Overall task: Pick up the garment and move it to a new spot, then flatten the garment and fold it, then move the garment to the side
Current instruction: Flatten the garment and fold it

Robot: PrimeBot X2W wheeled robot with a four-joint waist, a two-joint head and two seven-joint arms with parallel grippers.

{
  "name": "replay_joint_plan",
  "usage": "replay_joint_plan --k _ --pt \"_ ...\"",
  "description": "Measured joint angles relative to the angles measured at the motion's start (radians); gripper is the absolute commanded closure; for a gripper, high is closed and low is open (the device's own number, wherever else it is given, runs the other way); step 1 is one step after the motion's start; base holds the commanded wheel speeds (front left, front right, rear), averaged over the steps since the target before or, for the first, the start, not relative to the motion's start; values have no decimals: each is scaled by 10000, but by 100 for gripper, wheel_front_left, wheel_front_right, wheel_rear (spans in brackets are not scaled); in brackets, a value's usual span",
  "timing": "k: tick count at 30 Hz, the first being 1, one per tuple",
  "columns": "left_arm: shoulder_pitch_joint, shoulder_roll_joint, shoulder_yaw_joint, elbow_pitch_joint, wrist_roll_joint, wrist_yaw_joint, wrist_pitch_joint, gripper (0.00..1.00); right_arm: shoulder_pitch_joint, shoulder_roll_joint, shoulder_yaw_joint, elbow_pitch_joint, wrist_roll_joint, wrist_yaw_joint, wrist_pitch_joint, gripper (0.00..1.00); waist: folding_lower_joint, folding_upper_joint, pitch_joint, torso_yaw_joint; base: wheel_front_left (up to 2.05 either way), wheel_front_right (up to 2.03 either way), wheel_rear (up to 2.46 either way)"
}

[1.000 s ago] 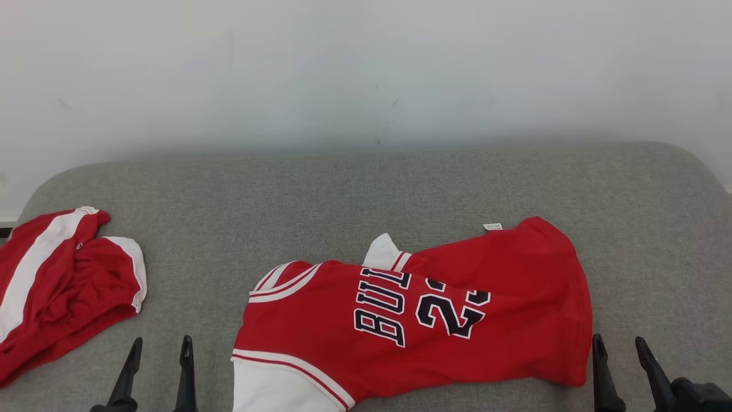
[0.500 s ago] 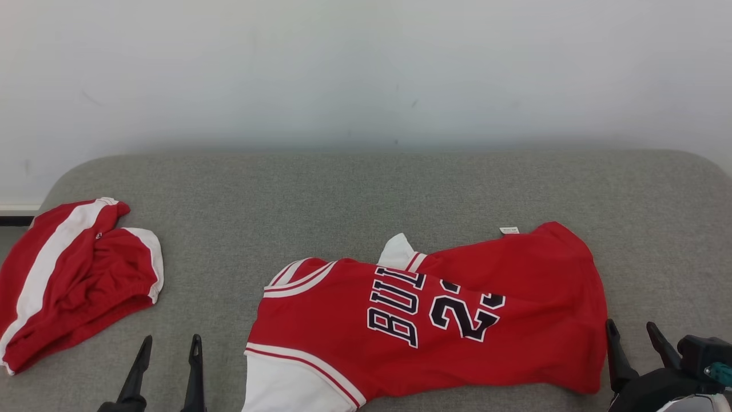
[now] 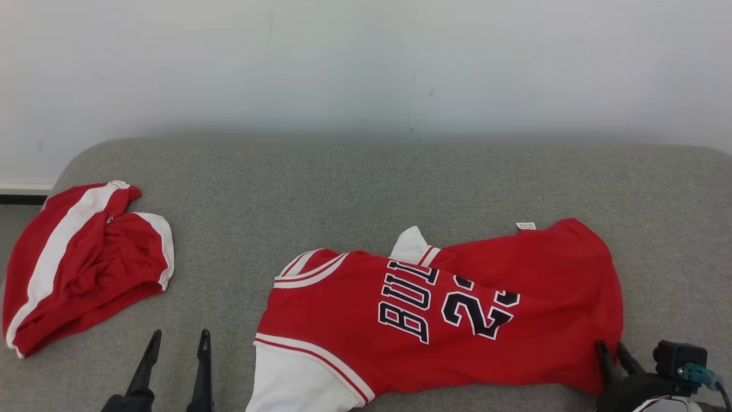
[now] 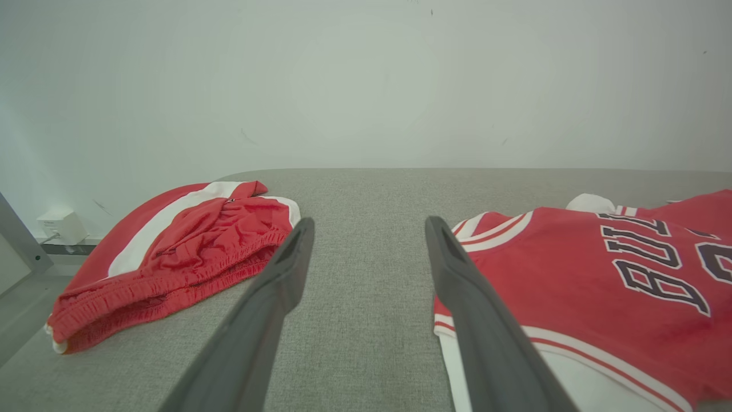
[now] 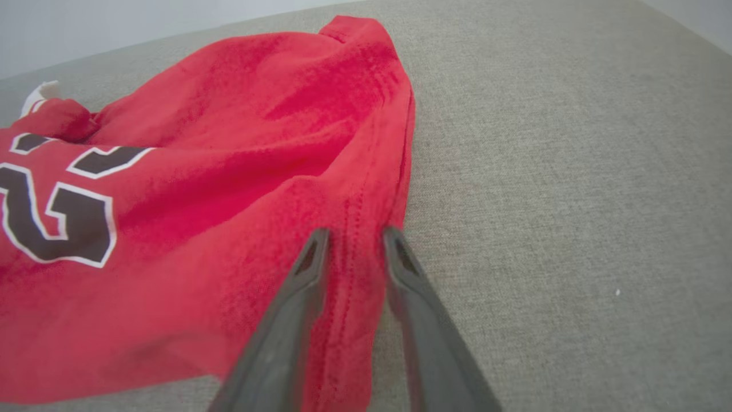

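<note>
one red jersey (image 3: 434,320) lies flat-ish on the grey upholstered worktop (image 3: 354,189), right of centre in the head view, turned sideways: collar end toward the robot's left, hem toward its right. the dark "bul.." lettering and the number 2 face up and partly run into a fold along the far side. a white sleeve panel (image 3: 286,383) sticks out at the near left corner, a white bit of fabric (image 3: 410,246) pokes up at the far edge, and a small white tag (image 3: 526,226) sits at the far right corner. the cloth is rumpled near the hem, not smoothed out. right tool (image 3: 610,345) is at the jersey's near right corner. in the right wrist view its fingers (image 5: 309,269) rest on the fabric with a narrow gap between them, straddling the stitched hem seam, which lies flat in that gap; so it's not closed and nothing is pinched. left tool (image 3: 180,333) is over bare worktop just left of the jersey, touching no cloth, fingers spread wide and empty; the left wrist view shows grey fabric between them. well apart at the left edge of the worktop lie crumpled red shorts (image 3: 86,257) with a white side stripe. a plain white wall (image 3: 366,63) stands behind, with a small white box (image 4: 60,224) low on it in the left wrist view.
</note>
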Motion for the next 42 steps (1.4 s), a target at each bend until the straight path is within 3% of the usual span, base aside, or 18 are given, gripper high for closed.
replay_joint_plan --k 6,12,19,30,31,32,33,42 --pt "-43 -2 27 48 -2 -23 0 0 -480 -215 420 355 284 0 -742 100 0 0 72 -29 0 0 0" --pt "-134 -48 27 82 -4 -25 0 0 -907 -539 878 -150 575 0 -1325 100 0 0 133 -66 0 0 0" --pt "-355 -136 -86 169 -15 -44 0 0 -2059 -897 1338 -384 729 0 -1053 100 0 1 275 96 0 0 0" --pt "-740 -213 -236 347 -19 -127 0 0 -3974 -1112 1879 1398 688 0 -817 100 1 1 695 577 0 0 0" --pt "-770 -217 -234 353 -19 -127 0 0 -4103 -1112 1933 1618 648 0 -874 83 1 0 744 610 0 0 0" --pt "-787 -222 -234 368 -19 -127 0 0 -4210 -1108 1977 1858 639 0 -901 33 1 0 790 641 0 0 0" --pt "-799 -228 -234 393 -17 -128 0 0 -4297 -1106 2038 2115 619 0 -924 0 1 1 829 666 0 0 0" --pt "-831 -251 -157 508 4 -138 0 0 -4576 -1076 2474 2999 596 0 -1628 0 1 1 723 519 0 0 0"
